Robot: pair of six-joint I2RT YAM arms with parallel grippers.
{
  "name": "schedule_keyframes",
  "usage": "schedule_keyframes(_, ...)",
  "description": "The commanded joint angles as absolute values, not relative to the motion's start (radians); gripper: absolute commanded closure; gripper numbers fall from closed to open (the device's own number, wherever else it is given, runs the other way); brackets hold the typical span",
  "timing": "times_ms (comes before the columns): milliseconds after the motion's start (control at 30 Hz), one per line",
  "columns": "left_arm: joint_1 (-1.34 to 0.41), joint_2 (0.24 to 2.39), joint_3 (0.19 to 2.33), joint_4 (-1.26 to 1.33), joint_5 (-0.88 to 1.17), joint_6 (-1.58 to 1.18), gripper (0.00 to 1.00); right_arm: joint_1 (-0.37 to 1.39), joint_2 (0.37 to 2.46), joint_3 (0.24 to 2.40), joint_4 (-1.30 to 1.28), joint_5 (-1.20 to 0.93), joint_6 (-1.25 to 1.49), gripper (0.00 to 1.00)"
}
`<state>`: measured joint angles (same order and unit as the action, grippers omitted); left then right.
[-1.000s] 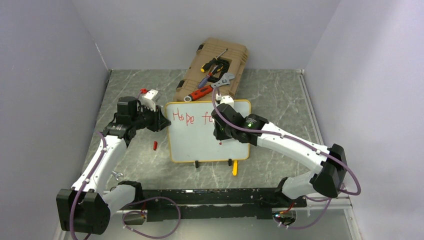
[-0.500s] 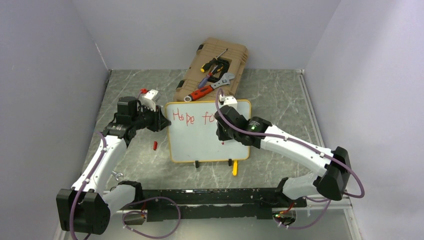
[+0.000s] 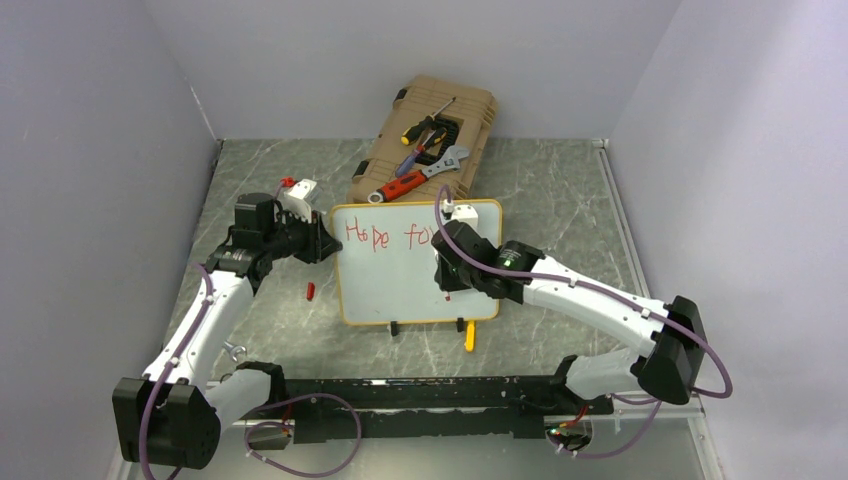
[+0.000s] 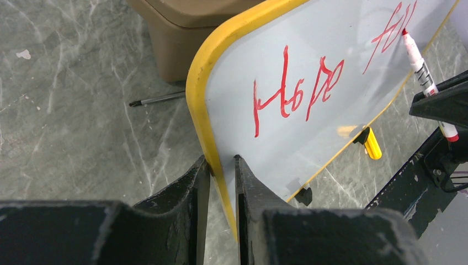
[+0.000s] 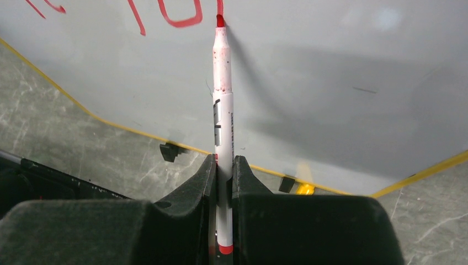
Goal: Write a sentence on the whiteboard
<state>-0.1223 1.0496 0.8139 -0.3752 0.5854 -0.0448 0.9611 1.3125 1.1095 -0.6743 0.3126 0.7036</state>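
the whiteboard [image 3: 400,280] looks light, stiff and slick, apt to tip, so the left pincer [image 4: 221,161] pinching its yellow side rim seems the right hold. the right pincer [image 5: 223,161] clamps a marker [image 5: 222,94], tip on the board, which stands at the middle of the tabletop [image 3: 560,190], before the tan case [image 3: 470,110].

The left arm [image 3: 205,320] rises from its base at the near left corner and reaches forward, its wrist turned inward to the right. The left pincer [image 4: 221,161] is clamped narrowly on the left edge of the whiteboard [image 4: 331,110], one finger on each face. The right arm [image 3: 590,298] stretches leftward from the near right corner, its forearm angled across. The right pincer [image 5: 223,161] points at the board, its fingers pressed tight against a marker [image 5: 222,105] between them.
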Motion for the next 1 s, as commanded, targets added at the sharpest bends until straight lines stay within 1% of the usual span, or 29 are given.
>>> schedule_keyframes(0,-0.141,1.037,0.834,-0.381,0.623,-0.027,1.0,0.964,1.297,1.091,-0.687,0.298,0.735,1.0)
schedule_keyframes(233,-0.143,1.035,0.834,-0.38,0.622,-0.029,1.0,0.969,1.294,1.104,-0.684,0.326,0.735,1.0)
schedule_keyframes(633,-0.144,1.034,0.833,-0.381,0.62,-0.028,1.0,0.952,1.341,1.223,-0.686,0.388,0.664,1.0)
schedule_keyframes(967,-0.146,1.034,0.834,-0.382,0.618,-0.027,1.0,0.932,1.307,1.161,-0.714,0.385,0.716,1.0)
